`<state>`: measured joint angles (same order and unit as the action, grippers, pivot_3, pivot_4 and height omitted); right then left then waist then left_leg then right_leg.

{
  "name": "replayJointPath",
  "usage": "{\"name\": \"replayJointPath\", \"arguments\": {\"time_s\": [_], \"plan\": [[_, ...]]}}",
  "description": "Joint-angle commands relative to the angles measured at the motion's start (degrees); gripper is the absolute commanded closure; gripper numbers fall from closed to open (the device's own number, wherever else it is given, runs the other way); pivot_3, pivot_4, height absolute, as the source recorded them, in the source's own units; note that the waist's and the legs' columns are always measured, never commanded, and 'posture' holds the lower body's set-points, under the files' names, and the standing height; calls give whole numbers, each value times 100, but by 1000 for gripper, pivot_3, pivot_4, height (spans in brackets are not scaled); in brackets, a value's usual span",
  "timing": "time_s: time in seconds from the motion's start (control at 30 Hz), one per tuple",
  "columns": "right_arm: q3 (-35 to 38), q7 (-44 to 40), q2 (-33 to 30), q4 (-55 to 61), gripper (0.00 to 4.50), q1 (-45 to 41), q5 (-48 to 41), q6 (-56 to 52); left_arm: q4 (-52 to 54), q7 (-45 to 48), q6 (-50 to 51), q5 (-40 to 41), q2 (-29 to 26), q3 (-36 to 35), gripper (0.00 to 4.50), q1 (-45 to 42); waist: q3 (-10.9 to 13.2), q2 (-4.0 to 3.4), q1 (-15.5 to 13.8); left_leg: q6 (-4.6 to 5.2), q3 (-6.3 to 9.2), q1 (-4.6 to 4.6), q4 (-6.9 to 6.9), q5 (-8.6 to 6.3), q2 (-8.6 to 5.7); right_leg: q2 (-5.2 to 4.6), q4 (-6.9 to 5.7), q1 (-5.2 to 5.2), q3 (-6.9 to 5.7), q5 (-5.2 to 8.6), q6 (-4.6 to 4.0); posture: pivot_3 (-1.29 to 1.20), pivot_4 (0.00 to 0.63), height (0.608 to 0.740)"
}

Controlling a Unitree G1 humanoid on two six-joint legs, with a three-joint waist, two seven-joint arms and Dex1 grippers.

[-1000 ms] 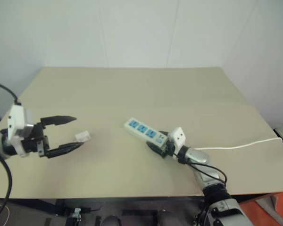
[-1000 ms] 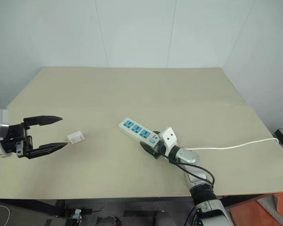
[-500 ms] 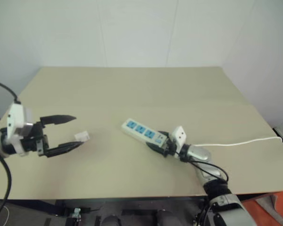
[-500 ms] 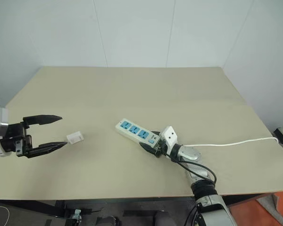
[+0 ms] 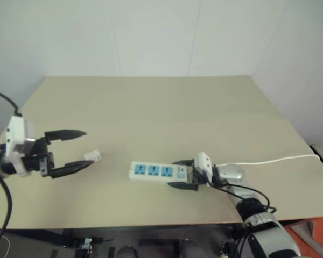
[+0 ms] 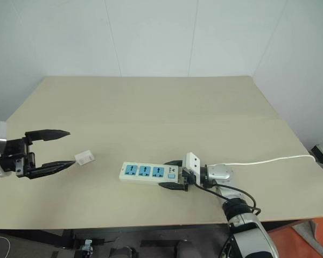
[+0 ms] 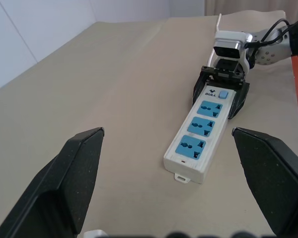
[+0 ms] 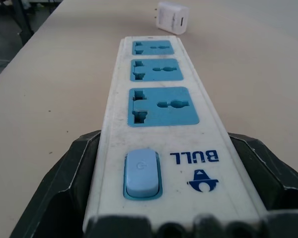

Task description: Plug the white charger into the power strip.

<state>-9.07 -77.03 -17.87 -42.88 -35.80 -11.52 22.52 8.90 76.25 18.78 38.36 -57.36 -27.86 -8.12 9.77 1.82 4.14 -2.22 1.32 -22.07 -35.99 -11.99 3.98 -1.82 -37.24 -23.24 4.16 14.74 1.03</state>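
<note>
The power strip lies flat near the table's front edge, its three blue sockets facing up and its free end towards the left. My right gripper is shut on its switch end, one black finger against each long side. The white charger lies on the table to the left of the strip, apart from it, and sits beyond the strip's far end in the right wrist view. My left gripper hovers just left of the charger, wide open and empty, its lower fingertip close to it.
The strip's thin white cord runs right from my right gripper to the table's right edge. The tan table has bare room behind and between the two grippers. White walls stand close behind it.
My right gripper swung the power strip from a diagonal to lie along the front edge, its free end now farther left and nearer the charger. The left gripper and the charger stayed put.
</note>
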Motion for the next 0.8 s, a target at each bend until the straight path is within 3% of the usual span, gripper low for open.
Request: {"name": "replayJointPath", "arguments": {"time_s": [0.03, 0.17, 0.27, 0.47, 0.67, 0.8], "plan": [[-40, -268, 131, -329, 1085, -235, 46, 291, -122, 201, -60, -20, -238, 44, 0, -193, 0, 0, -9, 0, 1, 1, 1, 0, 1, 1, -1, 0, -1, 0, -1, 0, 150, 740], [-40, -485, 235, -673, 1085, -417, 67, 297, -758, 630, -155, -165, -543, 398, 0, -708, 0, 0, -11, 0, 2, 0, 0, 0, 1, 3, -1, 2, -2, -1, -1, 0, 150, 740], [-41, -643, 293, -879, 1085, -529, 80, 229, -1657, 1122, -326, -544, -834, 1031, 0, -1656, 1, 1, -15, 0, 3, 3, -1, 0, 1, 4, -4, 2, -2, 0, 0, 0, 150, 740], [0, -639, 432, -1258, 1085, -755, 203, 327, -3758, 1625, -1451, -1878, -1119, 3213, 0, -4175, 0, 0, 30, 0, 8, 5, -4, 0, 1, 13, -6, 6, -1, 0, 1, 0, 150, 740], [20, -529, 539, -1376, 1085, -808, 320, 333, -4962, 1625, -1580, -3320, -743, 5480, 0, -6041, 1, 2, 24, 1, 17, 6, -6, 0, 1, 21, -41, -7, 1, 16, 23, 0, 150, 740], [64, -438, 572, -1396, 1085, -798, 345, 296, -5373, 1625, -1394, -3534, -460, 6349, 0, -6570, 1, 2, 46, 1, 18, 11, -8, 0, 2, 23, -54, -7, 5, 25, 37, 0, 150, 740]]}}
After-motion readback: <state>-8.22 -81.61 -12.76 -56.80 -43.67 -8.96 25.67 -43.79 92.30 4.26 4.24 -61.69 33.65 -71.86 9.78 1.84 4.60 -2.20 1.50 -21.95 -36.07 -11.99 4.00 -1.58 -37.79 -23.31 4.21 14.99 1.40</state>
